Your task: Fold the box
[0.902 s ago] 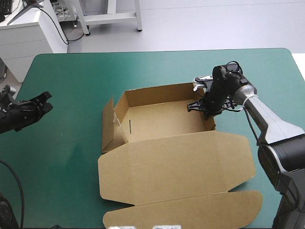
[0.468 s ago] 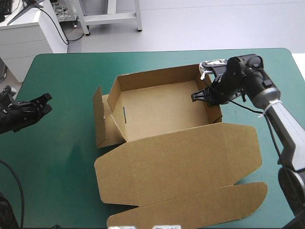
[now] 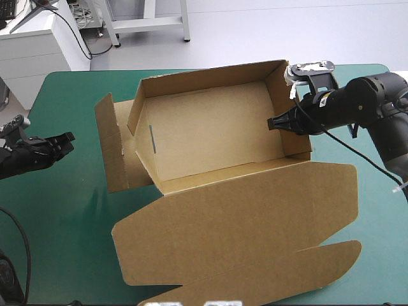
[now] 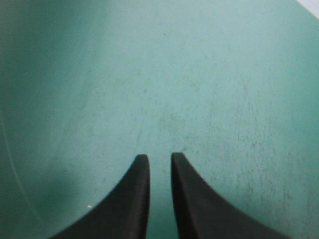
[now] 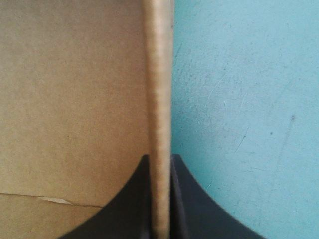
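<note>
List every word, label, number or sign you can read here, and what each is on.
None to read. The box is plain brown board with no print, the cover is bare, and neither wrist view shows any marking.

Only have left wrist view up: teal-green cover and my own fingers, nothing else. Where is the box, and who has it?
Observer: The right pincer has it, shut on the right wall of the box. In the right wrist view the wall's edge runs between its fingers.
Operator: Is the left arm anywhere near it?
Observer: No. The left pincer is apart from the box, near the table's left edge, over bare teal-green cover.
Operator: Lid state?
Observer: The lid lies open and flat toward the table's near edge. The left side flap sticks out, not tucked.
</note>
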Controlling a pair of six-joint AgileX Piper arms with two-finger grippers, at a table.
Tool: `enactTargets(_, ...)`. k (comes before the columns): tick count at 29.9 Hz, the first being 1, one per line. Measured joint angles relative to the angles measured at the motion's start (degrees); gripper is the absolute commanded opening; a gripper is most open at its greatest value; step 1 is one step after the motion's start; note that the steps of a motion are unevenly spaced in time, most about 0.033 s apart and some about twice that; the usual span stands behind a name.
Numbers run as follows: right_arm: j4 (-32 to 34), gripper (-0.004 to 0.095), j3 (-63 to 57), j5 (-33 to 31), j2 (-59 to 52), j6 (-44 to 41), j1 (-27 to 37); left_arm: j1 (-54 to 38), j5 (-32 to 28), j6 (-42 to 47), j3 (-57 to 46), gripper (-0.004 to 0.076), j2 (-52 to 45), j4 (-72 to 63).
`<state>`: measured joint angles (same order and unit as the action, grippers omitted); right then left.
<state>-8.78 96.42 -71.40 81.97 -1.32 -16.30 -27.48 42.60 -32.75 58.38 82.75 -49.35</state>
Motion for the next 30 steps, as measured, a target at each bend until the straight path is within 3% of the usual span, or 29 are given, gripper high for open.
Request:
enactTargets(3, 0.00, 0.0000, 0.00, 0.00, -0.06, 0.00, 0.00, 0.00, 0.29, -3.23, 0.00, 0.0587, 0.10, 0.00)
enactTargets(5, 0.00, 0.0000, 0.00, 0.00, 0.10, 0.00, 0.00, 0.00, 0.35, -3.40, 0.00, 0.0649, 0.15, 0.00)
enactTargets(11, 0.05, 0.0000, 0.00, 0.00, 0.79, 0.00, 0.00, 0.00, 1.75, -1.26, 0.00, 0.0654, 0.15, -0.13)
enactTargets(17, -0.38, 0.0000, 0.00, 3.66, 1.92, 2.45, 0.00, 0.00, 7.46, -1.70, 0.00, 0.0654, 0.15, -3.47)
enactTargets(25, -6.03, 0.0000, 0.05, 10.73, 4.35, 6.28, 0.00, 3.88, 15.16, -12.83, 0.00, 0.0654, 0.22, -18.32)
enactTargets(30, -6.76, 0.0000, 0.05, 11.85, 5.90, 7.04, 0.00, 7.64, 16.58, -16.39, 0.00, 0.0654, 0.22, -19.46)
